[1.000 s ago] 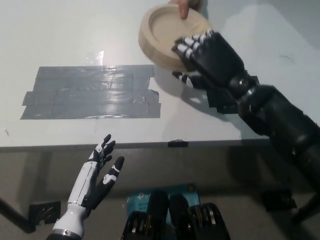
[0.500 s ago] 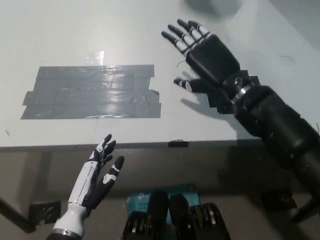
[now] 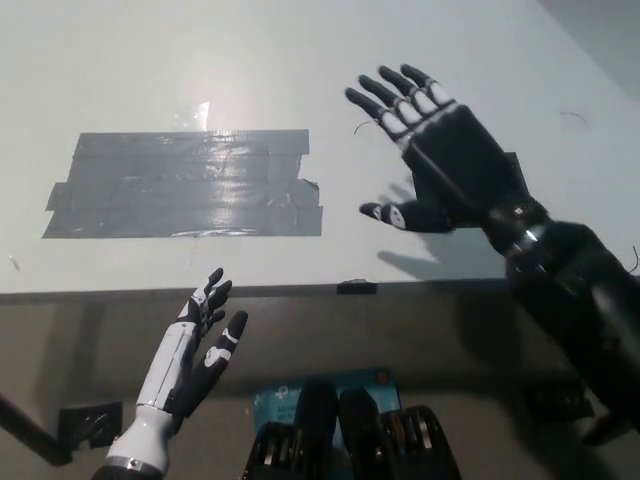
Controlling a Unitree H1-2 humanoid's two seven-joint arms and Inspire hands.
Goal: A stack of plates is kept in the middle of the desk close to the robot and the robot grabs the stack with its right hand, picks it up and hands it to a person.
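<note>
R hand (image 3: 440, 150) is black, fingers spread wide, palm down, holding nothing, above the desk (image 3: 150, 60) toward its right side, a bit in from the near edge. L hand (image 3: 195, 350) is white, rests low off the desk's near edge at lower left, fingers apart, empty, not touching the tabletop. Stack of plates: not in view anywhere; no person in view either, so can't tell where the stack is from this view. Judging by the empty R hand and bare desk, the handover part looks done or the stack is out of frame, can't say which. Only other things on the desk: a patch of grey duct tape strips (image 3: 185, 185) left of centre, near the near edge, well apart from the R hand, a black tape patch under the R hand, and a small dark tab (image 3: 356, 288) right at the near edge. Risks from here, as I judge them: w/ fingers splayed and the arm slung low over the near-right part of the desk, a careless pull-back could knock wrist or forearm on the desk's near edge; cause would be dropping the arm before it clears the edge. If the stack is in fact still to be grabbed, reaching w/o seeing it would mean closing on nothing. L hand sits just in front of the near edge, so raising it straight up wouldn't clip the underside.
</note>
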